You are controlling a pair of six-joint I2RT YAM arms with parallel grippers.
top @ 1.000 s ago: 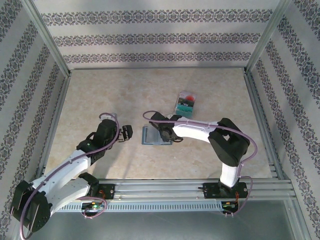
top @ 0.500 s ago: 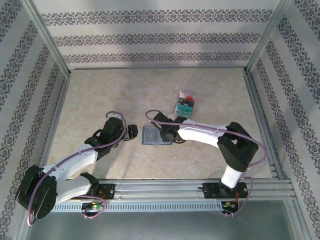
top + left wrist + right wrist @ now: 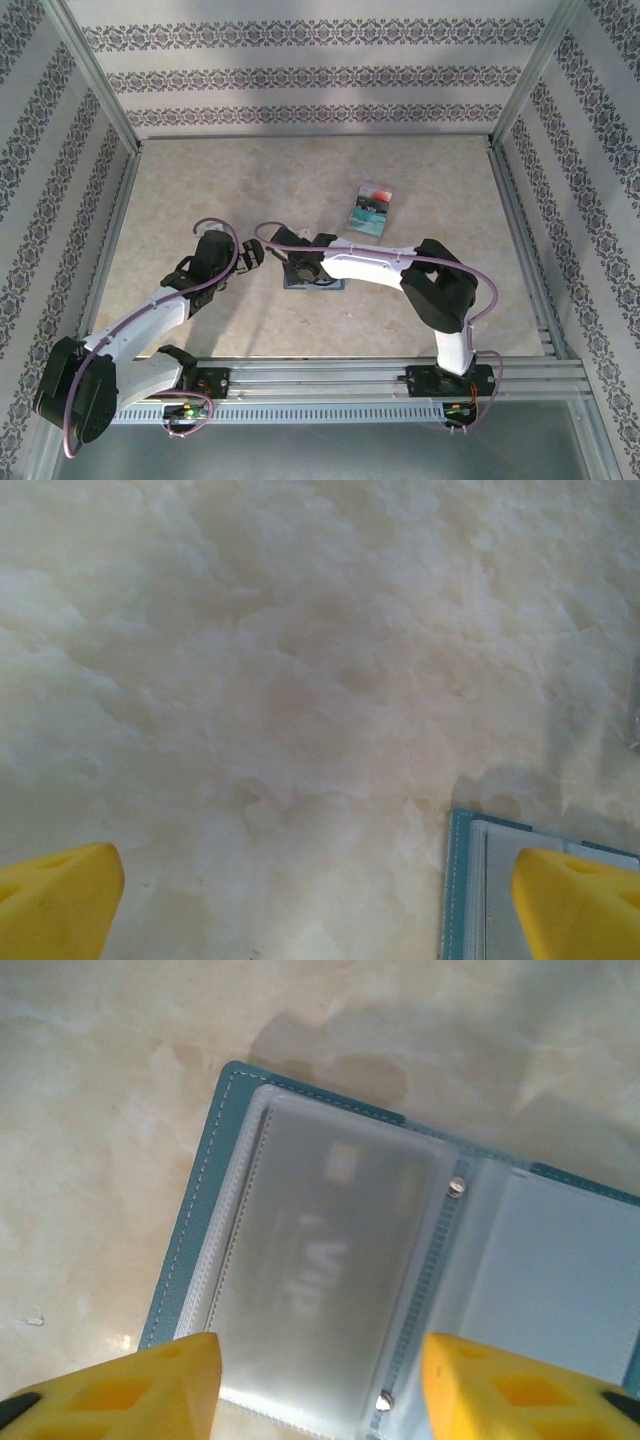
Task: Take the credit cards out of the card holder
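While both arms are reaching in over the table [image 3: 200, 190], the card holder [image 3: 195, 1210] is lying flat and open a little toward 6 o'clock of the table's middle, with its clear sleeves facing up. A small pile of credit cards [image 3: 372, 208], red-orange and teal on top, is resting in a clear plastic box on the table at about 1 o'clock from the holder and well apart from it, so part of the job looks done to me. Not all of it, though: a pale card [image 3: 320, 1260] with faint lettering is showing through the sleeve on the 9 o'clock page, and I cannot tell whether the page at 3 o'clock is hiding another. The right gripper [image 3: 320, 1390] is hovering right over that sleeve, its yellow fingers standing apart on either side with nothing nipped between them. The left gripper [image 3: 318, 910] is waiting just at 9 o'clock of the holder, its fingers spread wide over bare table, one tip overlapping the holder's teal corner. Sliding that last card out is what I judge is left.
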